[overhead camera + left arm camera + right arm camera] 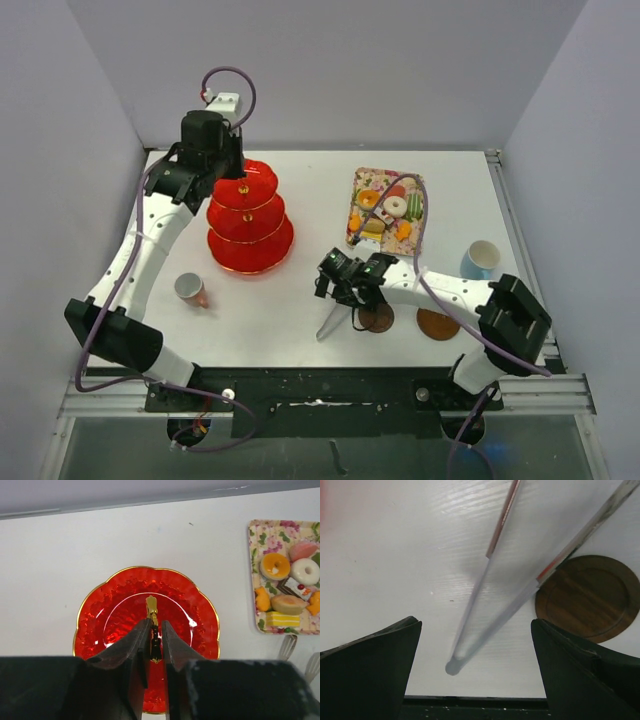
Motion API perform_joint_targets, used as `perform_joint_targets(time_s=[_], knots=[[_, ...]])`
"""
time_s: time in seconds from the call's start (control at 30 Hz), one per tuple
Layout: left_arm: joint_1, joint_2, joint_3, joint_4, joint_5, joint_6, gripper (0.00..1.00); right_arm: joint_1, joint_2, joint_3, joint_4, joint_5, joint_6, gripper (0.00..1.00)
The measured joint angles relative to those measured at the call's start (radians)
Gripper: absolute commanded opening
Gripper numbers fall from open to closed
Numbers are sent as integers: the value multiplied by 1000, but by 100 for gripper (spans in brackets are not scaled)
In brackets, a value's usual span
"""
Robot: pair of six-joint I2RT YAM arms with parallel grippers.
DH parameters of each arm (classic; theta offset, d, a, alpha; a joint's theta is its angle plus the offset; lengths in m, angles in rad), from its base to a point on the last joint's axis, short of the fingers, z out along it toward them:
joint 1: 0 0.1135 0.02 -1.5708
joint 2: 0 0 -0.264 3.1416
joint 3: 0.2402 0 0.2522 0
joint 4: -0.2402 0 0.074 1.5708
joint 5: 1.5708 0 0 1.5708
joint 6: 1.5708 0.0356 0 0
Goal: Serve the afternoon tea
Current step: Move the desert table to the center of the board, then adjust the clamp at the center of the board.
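The red three-tier stand [250, 228] [120, 615] stands on the left half of the table. My left gripper [235, 178] [155, 626] reaches down over its top, shut on the gold handle [151, 605]. Small cakes and sweets [385, 205] [274, 566] lie on a flowered tray [358, 180] [253, 575] at the back right. My right gripper [345, 282] [476, 623] is open, low over clear plastic tongs [330, 322] [485, 610] that lie between its fingers. One brown saucer [380, 320] [590, 597] sits beside it, the other saucer [437, 324] further right.
A pink cup [190, 289] lies tilted near the left arm. A light-blue cup [480, 260] stands upright at the right edge. The tongs' spread tips [287, 647] point toward the tray. Grey walls close in the table on three sides.
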Motion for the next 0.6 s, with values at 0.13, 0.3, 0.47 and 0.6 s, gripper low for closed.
perform_joint_targets(time_s=[0.13, 0.3, 0.47, 0.6], knots=[[3, -12, -19, 5, -50, 13, 39, 37, 93, 85, -32, 47, 105, 98], [4, -43, -50, 8, -85, 22, 45, 48, 164, 132, -113, 77, 226, 98], [15, -64, -55, 9, -104, 27, 61, 41, 192, 142, -163, 75, 310, 98], [21, -86, -58, 11, -108, 29, 66, 9, 213, 151, -173, 38, 333, 99]])
